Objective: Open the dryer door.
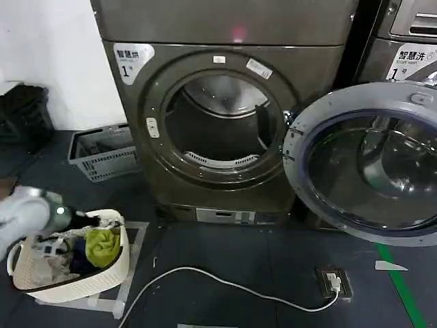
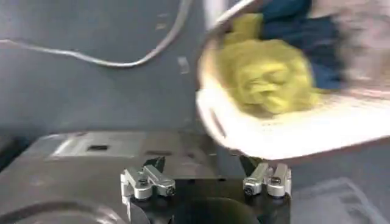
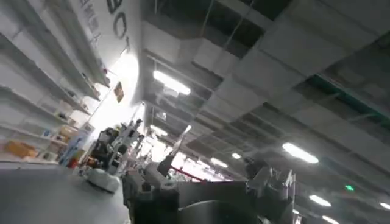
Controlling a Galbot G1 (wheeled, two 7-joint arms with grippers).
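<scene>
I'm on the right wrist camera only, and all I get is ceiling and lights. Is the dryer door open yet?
Observer: Yes. In the head view the dryer door stands swung wide to the right, with its grey inner face toward the camera.
Operator: Is the opening uncovered?
Observer: Fully. The drum opening is exposed and the metal drum shows inside.
Operator: Where is the left arm?
Observer: The left gripper is low on the left with its fingers apart, holding nothing. It is next to the white laundry basket, which has a yellow-green cloth in it.
</scene>
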